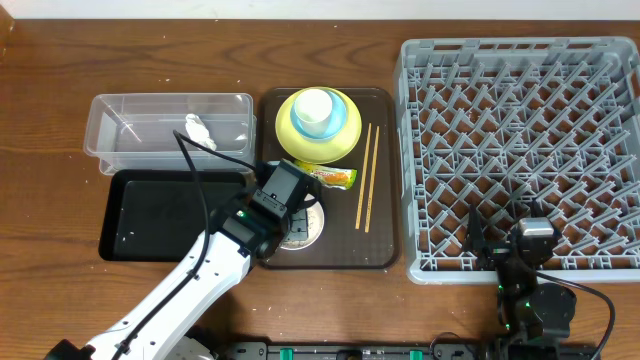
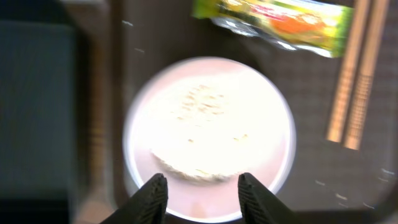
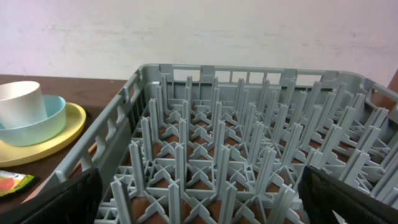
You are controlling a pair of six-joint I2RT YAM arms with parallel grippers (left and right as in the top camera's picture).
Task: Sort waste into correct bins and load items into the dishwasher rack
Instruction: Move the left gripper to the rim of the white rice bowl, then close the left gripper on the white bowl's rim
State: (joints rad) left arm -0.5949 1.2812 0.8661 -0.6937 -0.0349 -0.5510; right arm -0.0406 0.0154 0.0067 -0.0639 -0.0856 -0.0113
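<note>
A white bowl (image 1: 305, 232) (image 2: 208, 134) holding pale rice grains (image 2: 202, 130) sits at the front of the brown serving tray (image 1: 380, 250). My left gripper (image 1: 298, 205) (image 2: 202, 190) is closing just above the bowl's near rim. A green-and-orange snack wrapper (image 1: 335, 177) (image 2: 273, 15) and wooden chopsticks (image 1: 367, 175) (image 2: 349, 74) lie beyond it. The white cup (image 1: 313, 110) stands in the light blue bowl (image 1: 345, 120) on the yellow plate (image 1: 300, 148). A white tissue (image 1: 197, 130) lies in the clear tub (image 1: 110, 140). The black tray (image 1: 160, 215) is beside it. My right gripper (image 1: 508, 228) (image 3: 199, 193) is open over the front edge of the grey dishwasher rack (image 1: 520, 60) (image 3: 249, 81).
The serving tray lies between the two bins on the left and the rack on the right. In the right wrist view the stacked cup (image 3: 22, 102), blue bowl (image 3: 53, 115) and plate (image 3: 59, 140) show to the left of the rack. Cables run along the left arm.
</note>
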